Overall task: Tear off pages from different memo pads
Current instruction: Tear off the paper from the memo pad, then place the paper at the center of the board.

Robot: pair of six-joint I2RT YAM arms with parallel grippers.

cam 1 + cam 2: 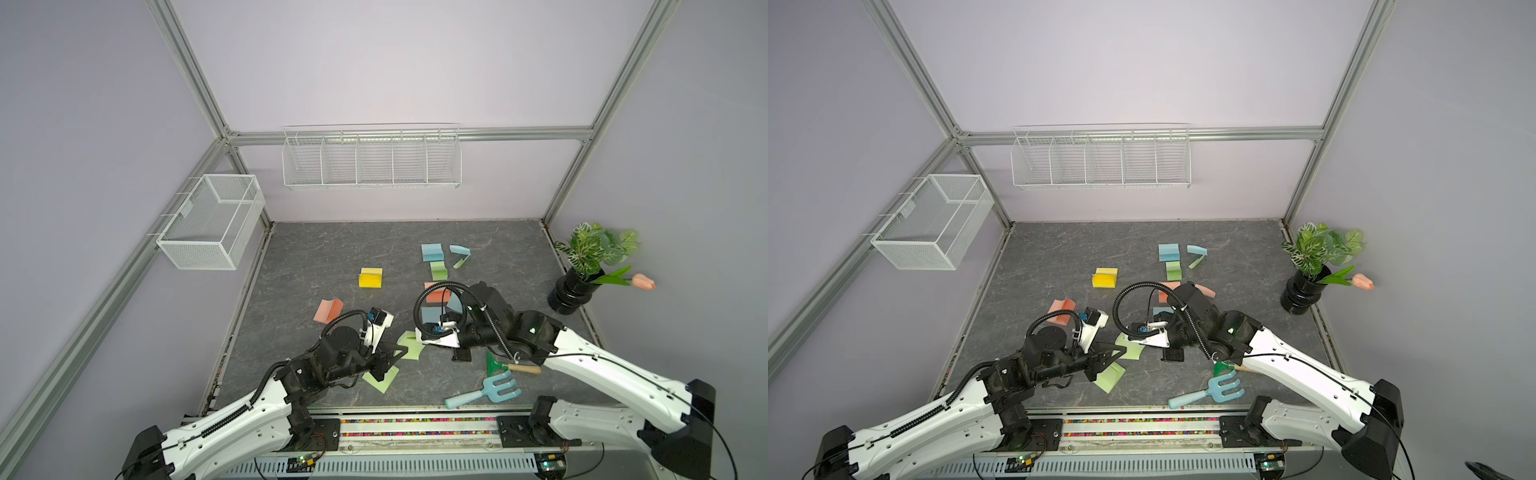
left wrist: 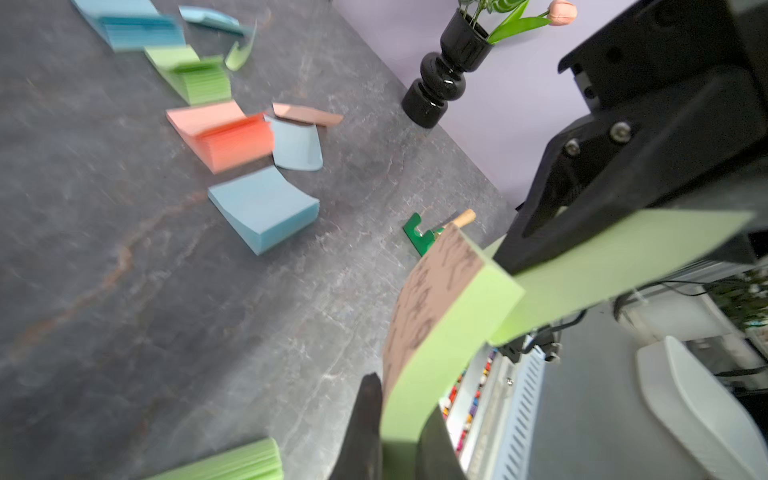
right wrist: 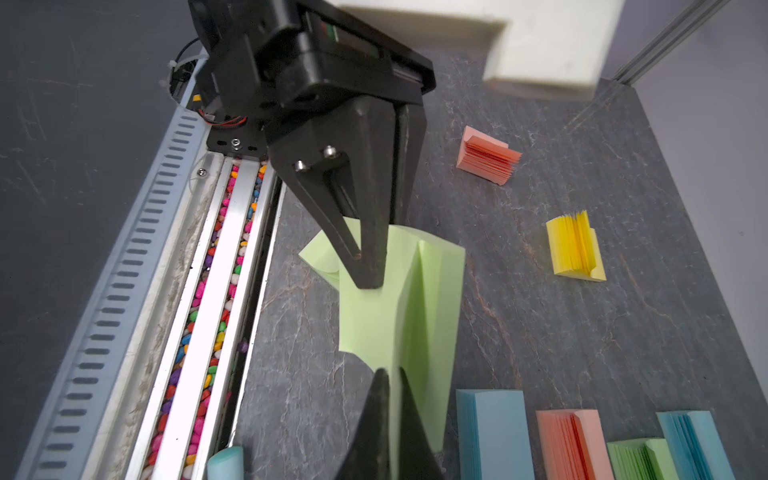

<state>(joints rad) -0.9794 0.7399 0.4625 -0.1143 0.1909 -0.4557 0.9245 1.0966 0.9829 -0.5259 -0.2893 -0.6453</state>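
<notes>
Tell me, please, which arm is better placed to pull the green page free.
Right, probably: right gripper pinches the green page, while left gripper anchors the green memo pad.

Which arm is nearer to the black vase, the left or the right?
Right. The right arm passes close beside the black vase without touching it; the left arm is on the opposite side, far from it.

Green pad [image 3: 419,299]: raised, bent, sheets fanned apart. Yellow pad [image 1: 370,277], salmon pad [image 1: 328,309], blue pad [image 1: 431,252]: lying separately, partly fanned.
</notes>
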